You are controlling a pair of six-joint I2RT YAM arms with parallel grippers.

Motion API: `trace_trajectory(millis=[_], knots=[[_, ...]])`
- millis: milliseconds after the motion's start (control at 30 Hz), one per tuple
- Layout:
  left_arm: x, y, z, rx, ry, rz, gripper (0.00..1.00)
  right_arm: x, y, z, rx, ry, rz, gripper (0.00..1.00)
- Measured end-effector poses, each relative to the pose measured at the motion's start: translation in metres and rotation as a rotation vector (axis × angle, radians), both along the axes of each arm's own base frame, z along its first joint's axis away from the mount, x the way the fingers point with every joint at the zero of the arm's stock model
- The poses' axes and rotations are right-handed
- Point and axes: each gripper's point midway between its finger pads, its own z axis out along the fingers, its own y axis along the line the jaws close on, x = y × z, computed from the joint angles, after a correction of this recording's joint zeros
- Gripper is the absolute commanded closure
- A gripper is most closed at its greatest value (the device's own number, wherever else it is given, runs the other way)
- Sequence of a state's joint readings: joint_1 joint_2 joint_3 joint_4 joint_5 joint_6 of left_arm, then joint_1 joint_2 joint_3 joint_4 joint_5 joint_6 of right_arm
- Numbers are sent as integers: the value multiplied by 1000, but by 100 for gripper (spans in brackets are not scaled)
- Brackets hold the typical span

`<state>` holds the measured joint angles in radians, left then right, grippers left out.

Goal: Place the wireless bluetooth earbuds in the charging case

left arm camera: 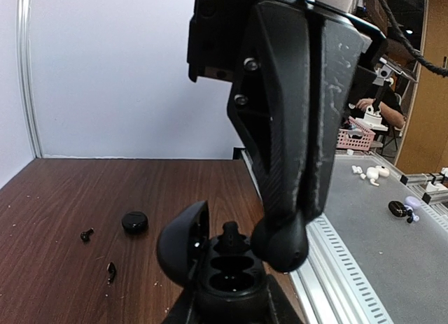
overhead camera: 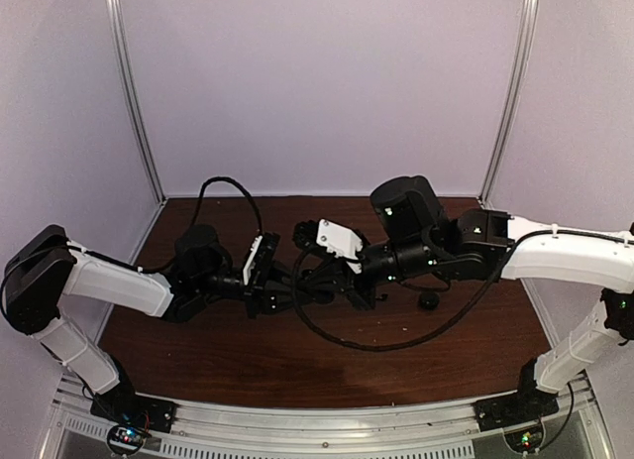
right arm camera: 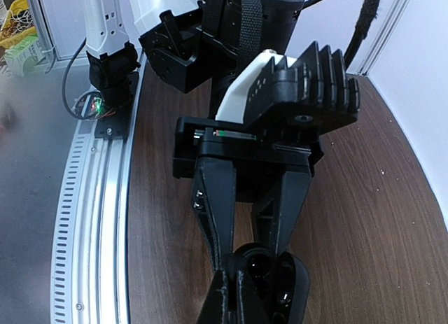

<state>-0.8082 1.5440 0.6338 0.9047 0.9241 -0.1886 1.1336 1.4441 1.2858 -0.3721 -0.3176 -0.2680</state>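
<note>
The charging case (left arm camera: 231,278) is black and its lid (left arm camera: 182,241) is swung open to the left. My left gripper (left arm camera: 231,306) is shut on its body and holds it above the table mid-scene (overhead camera: 297,292). One earbud (left arm camera: 231,234) stands upright at the far side of the case's inside. The nearer hollows look empty. My right gripper (left arm camera: 280,243) comes down from above, shut, with its rounded tip just right of that earbud. In the right wrist view, the right gripper (right arm camera: 238,299) meets the case (right arm camera: 283,285) between the left fingers (right arm camera: 217,198). A black round case (left arm camera: 134,222) lies on the table.
The round case also shows right of the grippers in the top view (overhead camera: 428,300). Two tiny black bits (left arm camera: 87,234) (left arm camera: 111,271) lie near it. A black cable (overhead camera: 347,340) loops over the brown table. The metal rail (overhead camera: 327,419) runs along the near edge, and pale walls close three sides.
</note>
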Motion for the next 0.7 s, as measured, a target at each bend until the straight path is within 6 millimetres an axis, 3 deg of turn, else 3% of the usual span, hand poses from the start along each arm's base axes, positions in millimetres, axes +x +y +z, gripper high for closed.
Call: trace_trajectory(millis=[700], knots=[[-3, -1, 0, -1, -10, -14, 100, 5, -4, -6, -45, -60, -27, 100]])
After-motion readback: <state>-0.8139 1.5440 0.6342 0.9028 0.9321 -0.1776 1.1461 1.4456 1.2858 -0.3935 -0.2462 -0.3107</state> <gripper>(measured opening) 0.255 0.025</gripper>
